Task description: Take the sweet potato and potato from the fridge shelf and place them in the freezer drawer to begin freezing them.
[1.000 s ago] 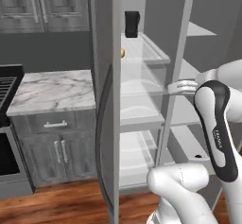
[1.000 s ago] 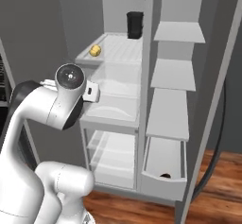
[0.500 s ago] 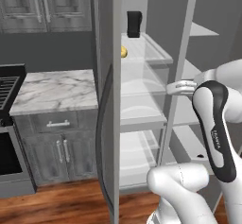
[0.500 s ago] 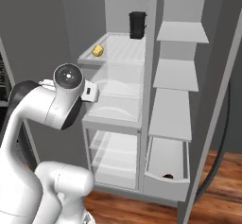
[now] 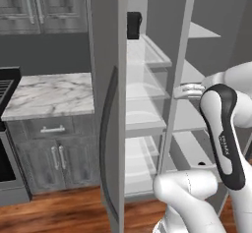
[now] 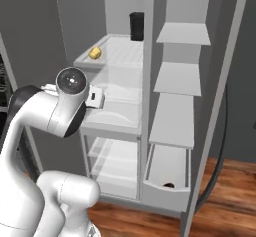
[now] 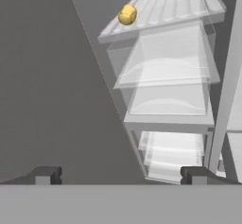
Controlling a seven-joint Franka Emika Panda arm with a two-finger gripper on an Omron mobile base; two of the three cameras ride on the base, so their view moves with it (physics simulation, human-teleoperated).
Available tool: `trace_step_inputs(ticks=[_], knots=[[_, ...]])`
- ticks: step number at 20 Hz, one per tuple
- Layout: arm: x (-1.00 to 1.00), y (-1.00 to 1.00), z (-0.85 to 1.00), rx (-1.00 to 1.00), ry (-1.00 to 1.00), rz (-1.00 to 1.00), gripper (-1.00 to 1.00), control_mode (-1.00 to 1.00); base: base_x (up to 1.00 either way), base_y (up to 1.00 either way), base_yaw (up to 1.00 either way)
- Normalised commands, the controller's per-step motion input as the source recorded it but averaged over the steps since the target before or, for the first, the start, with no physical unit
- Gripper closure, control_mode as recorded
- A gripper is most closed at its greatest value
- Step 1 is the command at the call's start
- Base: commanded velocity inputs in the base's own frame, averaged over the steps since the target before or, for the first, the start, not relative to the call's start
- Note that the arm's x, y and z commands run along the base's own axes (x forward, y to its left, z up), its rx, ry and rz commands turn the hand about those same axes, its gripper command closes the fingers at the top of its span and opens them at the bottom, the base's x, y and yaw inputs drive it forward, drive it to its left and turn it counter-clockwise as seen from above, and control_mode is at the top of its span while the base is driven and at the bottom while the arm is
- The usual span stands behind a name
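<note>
A: Potato [image 7: 127,15] on the ribbed fridge shelf [image 7: 179,8], near its left front corner; same yellow lump in the right base view [image 6: 95,53]. Black canister [image 6: 136,26] at the back of that shelf. Second item looks already dropped: small dark lump [image 6: 169,185] low in the freezer drawer [image 6: 165,187], too small to name for sure

B: Step in hand?

A: Looks like the approach for the shelf pick. Gripper [image 7: 121,175] empty, fingers [image 7: 45,175] wide apart, low and short of the shelf

B: Next move?

A: Probably lift to shelf height, reach in over the clear front lip, close on the potato. Round, may roll if nudged

B: Surroundings?

A: Clear bins [image 7: 163,79] stacked under the shelf, plain grey shelves [image 6: 176,82] right of the divider. Marble counter [image 5: 49,93], grey cabinets [image 5: 51,153], stove edge [image 5: 7,143] to the left, wood floor [image 6: 230,201]
</note>
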Motion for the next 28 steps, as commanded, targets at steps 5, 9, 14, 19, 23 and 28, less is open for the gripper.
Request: trace_step_inputs(ticks=[5,9,14,19,23,28], knots=[[0.0,0.0,0.0,0.0,0.0,0.0,-1.0,1.0,0.34,0.02,0.0],[0.0,0.0,0.0,0.0,0.0,0.0,-1.0,1.0,0.52,0.14,-0.01],[0.0,0.0,0.0,0.0,0.0,0.0,-1.0,1.0,0.01,0.39,0.0],[0.0,0.0,0.0,0.0,0.0,0.0,-1.0,1.0,0.03,0.75,0.0],[0.0,0.0,0.0,0.0,0.0,0.0,-1.0,1.0,0.0,0.8,0.0],[0.0,0.0,0.0,0.0,0.0,0.0,-1.0,1.0,-0.03,0.27,0.0]])
